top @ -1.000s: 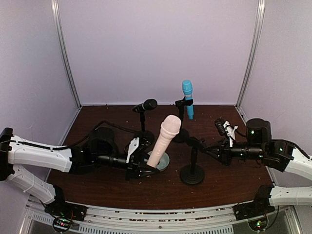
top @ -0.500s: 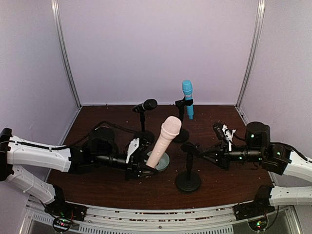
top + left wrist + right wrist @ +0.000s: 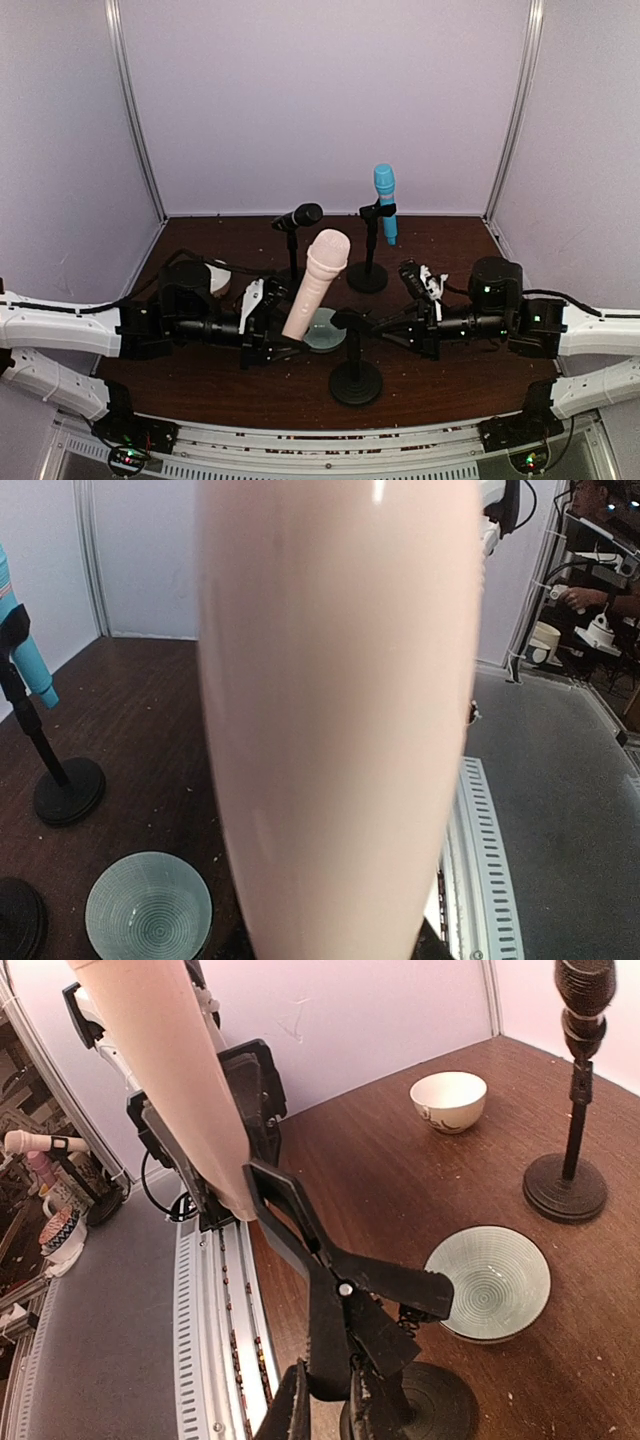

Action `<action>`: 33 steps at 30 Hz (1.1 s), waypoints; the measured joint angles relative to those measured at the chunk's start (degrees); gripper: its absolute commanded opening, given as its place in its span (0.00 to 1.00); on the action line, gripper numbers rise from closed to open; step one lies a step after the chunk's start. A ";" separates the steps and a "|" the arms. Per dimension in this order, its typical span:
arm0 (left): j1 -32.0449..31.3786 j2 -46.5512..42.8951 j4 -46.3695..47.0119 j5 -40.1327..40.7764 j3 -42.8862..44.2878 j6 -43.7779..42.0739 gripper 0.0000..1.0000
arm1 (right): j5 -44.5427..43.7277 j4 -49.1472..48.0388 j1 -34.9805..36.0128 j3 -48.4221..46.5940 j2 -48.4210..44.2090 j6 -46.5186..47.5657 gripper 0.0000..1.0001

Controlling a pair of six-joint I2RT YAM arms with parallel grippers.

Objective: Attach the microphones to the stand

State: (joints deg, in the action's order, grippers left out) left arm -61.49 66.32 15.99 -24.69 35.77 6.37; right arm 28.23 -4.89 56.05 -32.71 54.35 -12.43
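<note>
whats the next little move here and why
Probably press the pink microphone, held tilted by the left pincer, into the open clip of the stand that the right pincer grips: the clip sits beside the handle's lower end, not yet around it.

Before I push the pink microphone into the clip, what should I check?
1. Pink microphone gripped in left jaws: ok.
2. Empty stand held by right jaws: ok.
3. Microphone seated in clip: not ok, it is only beside it.
4. Blue microphone and black microphone already mounted: ok.
5. Green bowl clear of the stand's base: ok.
</note>
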 measured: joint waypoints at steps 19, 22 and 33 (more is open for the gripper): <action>0.07 -13.20 -6.34 6.38 -5.14 -0.11 0.00 | -1.20 -13.99 5.75 -3.91 13.94 -0.63 0.11; 0.31 -13.27 -7.58 6.60 -5.42 -0.13 0.00 | -1.33 -13.46 5.97 -3.98 14.01 -0.55 0.36; 0.37 -14.29 -11.65 6.97 -5.51 -0.55 0.00 | -3.48 -0.98 6.29 -9.18 8.50 4.59 0.64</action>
State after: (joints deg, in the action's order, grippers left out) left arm -61.12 52.03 4.34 -17.72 30.26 5.82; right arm 24.75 -5.87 62.35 -41.89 62.85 -7.84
